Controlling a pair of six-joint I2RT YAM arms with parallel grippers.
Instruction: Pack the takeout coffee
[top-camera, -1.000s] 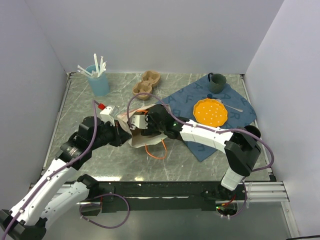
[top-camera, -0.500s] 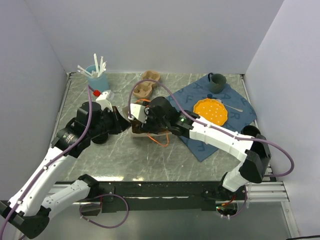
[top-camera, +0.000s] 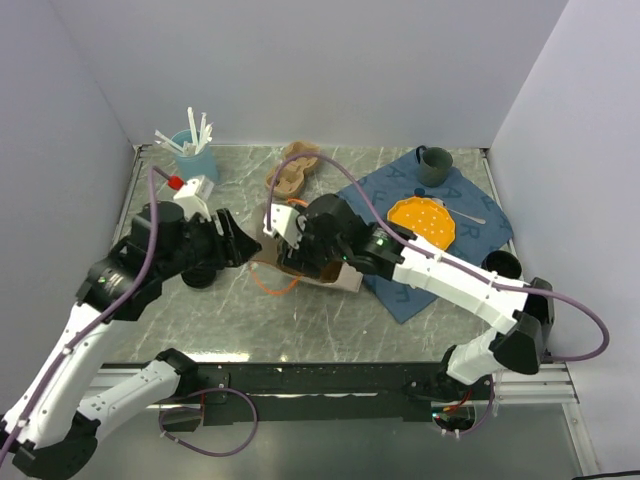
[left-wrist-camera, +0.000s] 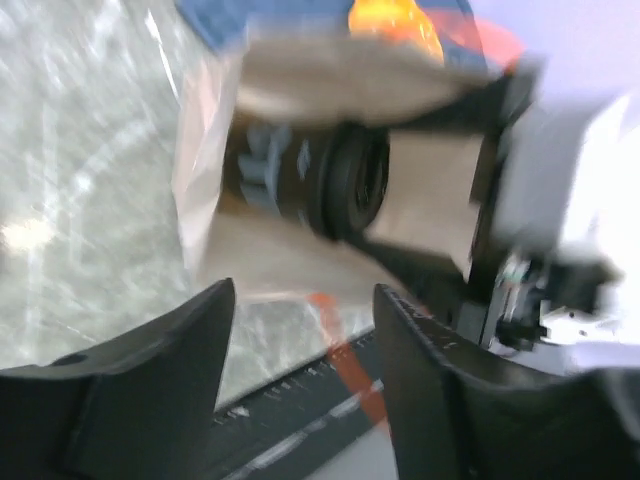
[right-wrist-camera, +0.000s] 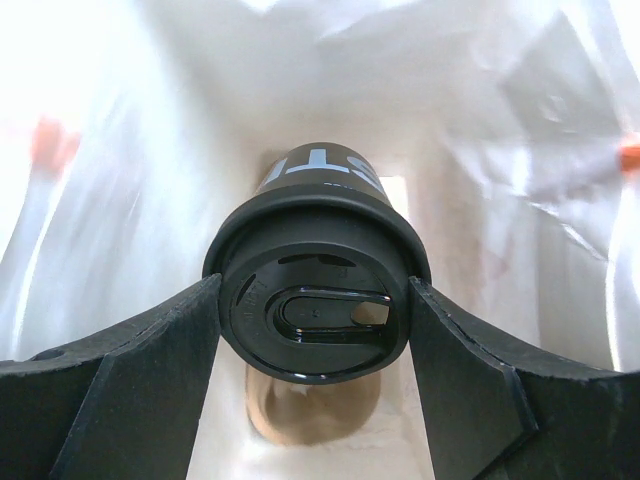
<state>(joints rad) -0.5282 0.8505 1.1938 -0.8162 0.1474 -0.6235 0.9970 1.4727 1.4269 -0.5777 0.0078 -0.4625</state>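
Inside the paper bag (right-wrist-camera: 130, 200) the right gripper (right-wrist-camera: 316, 290) is clasping the takeout coffee (right-wrist-camera: 318, 320), its axis pointing straight ahead; the left gripper (left-wrist-camera: 302, 290) is hanging open outside.

A robot lab cell: plain pale walls (top-camera: 300, 70) box in the marbled table (top-camera: 330, 320) on three sides, with a white left arm (top-camera: 70, 350) and right arm (top-camera: 455, 285) bolted to a black rail (top-camera: 330, 385) along the table's near edge.
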